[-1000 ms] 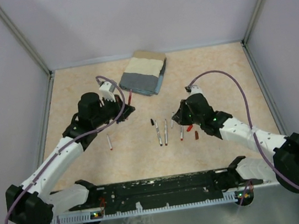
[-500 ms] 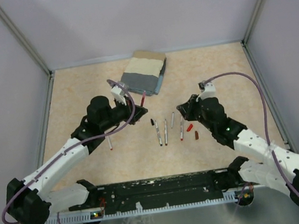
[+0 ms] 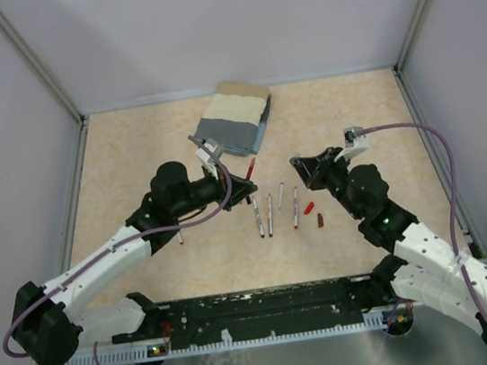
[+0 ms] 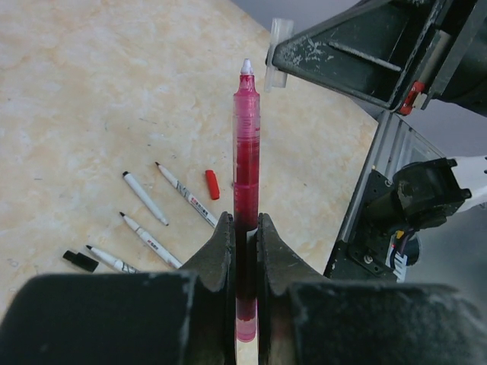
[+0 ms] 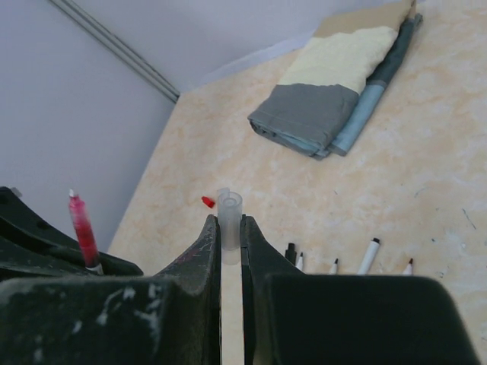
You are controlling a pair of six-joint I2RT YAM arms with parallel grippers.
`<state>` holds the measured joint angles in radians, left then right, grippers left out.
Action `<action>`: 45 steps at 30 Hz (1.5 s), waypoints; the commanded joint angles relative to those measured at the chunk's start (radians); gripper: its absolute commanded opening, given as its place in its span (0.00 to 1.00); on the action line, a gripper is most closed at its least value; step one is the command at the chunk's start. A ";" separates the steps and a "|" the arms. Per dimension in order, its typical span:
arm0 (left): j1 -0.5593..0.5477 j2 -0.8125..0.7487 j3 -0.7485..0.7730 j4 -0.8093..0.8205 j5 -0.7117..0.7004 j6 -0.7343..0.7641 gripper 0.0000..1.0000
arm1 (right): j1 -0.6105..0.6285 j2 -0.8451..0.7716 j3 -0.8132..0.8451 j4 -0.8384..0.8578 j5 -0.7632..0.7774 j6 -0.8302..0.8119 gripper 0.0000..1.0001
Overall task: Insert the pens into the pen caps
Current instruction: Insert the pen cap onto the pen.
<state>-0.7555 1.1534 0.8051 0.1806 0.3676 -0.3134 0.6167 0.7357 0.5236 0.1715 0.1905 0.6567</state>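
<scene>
My left gripper [image 3: 245, 183] [image 4: 243, 224] is shut on a translucent red pen [image 4: 246, 144] [image 3: 251, 168], whose white tip points up at the right gripper. My right gripper [image 3: 301, 165] [image 5: 230, 228] is shut on a clear pen cap [image 5: 230, 214], seen just right of the pen tip in the left wrist view [image 4: 278, 55]. The two are close but apart. Several white pens [image 3: 269, 215] lie on the table between the arms. With them lie a red cap [image 3: 309, 207], a dark brown-red cap [image 3: 320, 220] and a black cap [image 3: 248, 198].
A folded grey-beige cloth [image 3: 235, 120] [image 5: 335, 99] lies at the back centre. One more pen [image 3: 179, 235] lies left, under the left arm. White walls enclose the table on three sides.
My left gripper has moved right toward the centre with the red pen. My right gripper has swung up and back, turning its clear cap toward the pen tip.
</scene>
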 commanded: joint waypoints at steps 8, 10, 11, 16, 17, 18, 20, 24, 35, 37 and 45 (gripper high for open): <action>-0.034 0.017 0.048 0.017 -0.041 -0.021 0.00 | -0.009 -0.031 0.036 0.099 -0.018 0.032 0.00; -0.034 0.014 0.052 0.007 -0.049 -0.019 0.00 | -0.009 -0.032 0.038 0.100 -0.020 0.039 0.00; -0.034 0.011 0.053 0.006 -0.049 -0.018 0.00 | -0.009 -0.032 0.039 0.101 -0.020 0.041 0.00; -0.042 -0.003 0.029 0.051 0.021 -0.001 0.00 | -0.009 -0.033 0.054 0.109 -0.012 0.063 0.00; -0.047 -0.004 0.026 0.058 0.026 0.003 0.00 | -0.009 -0.035 0.055 0.113 -0.008 0.070 0.00; -0.054 -0.006 0.024 0.061 0.028 0.007 0.00 | -0.009 -0.038 0.054 0.120 -0.003 0.075 0.00; -0.068 -0.004 0.025 0.067 0.034 0.016 0.00 | -0.009 -0.050 0.047 0.143 -0.001 0.084 0.00; -0.094 -0.006 0.018 0.097 0.050 0.029 0.00 | -0.009 -0.074 0.037 0.178 -0.004 0.092 0.00; -0.109 0.011 0.018 0.135 0.103 0.031 0.00 | -0.009 -0.086 0.005 0.253 -0.071 0.120 0.00; -0.111 0.017 0.019 0.135 0.106 0.033 0.00 | -0.009 -0.082 0.000 0.280 -0.086 0.127 0.00; -0.119 0.045 0.029 0.136 0.123 0.030 0.00 | -0.009 -0.067 -0.014 0.372 -0.143 0.150 0.00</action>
<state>-0.8635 1.1843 0.8219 0.2798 0.4622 -0.2913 0.6167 0.6590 0.5091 0.4278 0.0814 0.7914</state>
